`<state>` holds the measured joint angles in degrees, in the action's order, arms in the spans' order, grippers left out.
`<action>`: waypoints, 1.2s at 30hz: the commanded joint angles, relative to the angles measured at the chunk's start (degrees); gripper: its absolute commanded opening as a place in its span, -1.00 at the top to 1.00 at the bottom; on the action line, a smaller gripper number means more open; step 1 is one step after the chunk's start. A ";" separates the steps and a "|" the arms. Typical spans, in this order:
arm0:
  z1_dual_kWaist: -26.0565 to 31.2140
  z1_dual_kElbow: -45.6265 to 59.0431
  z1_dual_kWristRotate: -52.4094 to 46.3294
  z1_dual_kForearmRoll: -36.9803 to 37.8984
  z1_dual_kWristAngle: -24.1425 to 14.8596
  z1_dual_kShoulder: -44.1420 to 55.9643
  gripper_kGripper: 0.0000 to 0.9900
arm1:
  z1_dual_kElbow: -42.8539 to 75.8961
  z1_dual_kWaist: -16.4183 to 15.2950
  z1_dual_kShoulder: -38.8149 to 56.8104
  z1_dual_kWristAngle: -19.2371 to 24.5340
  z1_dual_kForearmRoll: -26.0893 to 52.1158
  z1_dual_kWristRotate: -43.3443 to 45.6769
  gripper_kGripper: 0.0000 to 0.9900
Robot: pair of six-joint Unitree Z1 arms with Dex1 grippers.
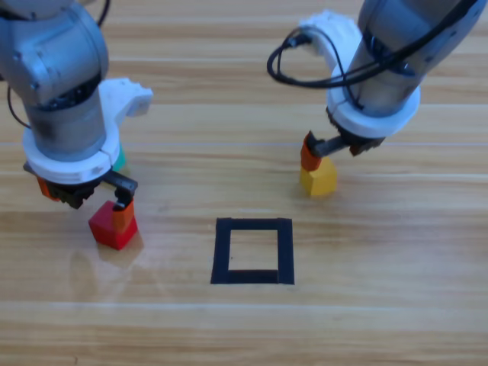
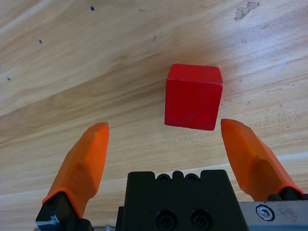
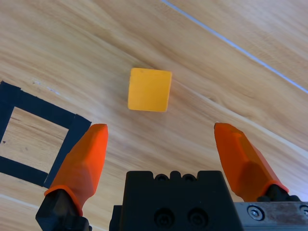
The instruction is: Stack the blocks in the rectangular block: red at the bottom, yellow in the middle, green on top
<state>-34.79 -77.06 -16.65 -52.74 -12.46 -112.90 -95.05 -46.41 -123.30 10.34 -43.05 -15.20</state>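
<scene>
Fingers (image 2: 86,163) of the left gripper (image 2: 163,137) spread wide, poised above the red cube (image 2: 193,97), which sits on bare wood left of the black tape rectangle (image 1: 252,251) and clear of both jaws. Same story at the right gripper (image 3: 159,139): jaws apart over the yellow cube (image 3: 149,89), resting on the table (image 1: 229,137) up and to the right of the rectangle (nothing inside its outline). Teal-green cube (image 1: 120,160) barely peeking out from behind the left arm, near the red one.
</scene>
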 commanded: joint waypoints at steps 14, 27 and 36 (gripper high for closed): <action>1.13 7.19 -0.49 9.59 8.32 -0.83 -1.00 | -6.29 1.58 -10.47 -4.37 -3.09 -0.71 -0.89; 2.97 10.00 -0.66 14.69 8.06 -0.75 -1.00 | -11.82 5.10 -17.68 -6.74 -6.08 -0.62 -0.74; 3.23 9.65 -0.75 15.83 8.59 -1.71 -1.00 | -13.23 5.54 -19.00 -6.83 -8.54 -0.36 0.21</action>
<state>-32.73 -67.84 -16.69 -37.37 -4.32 -113.18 -108.55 -42.57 -137.87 3.83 -50.28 -16.22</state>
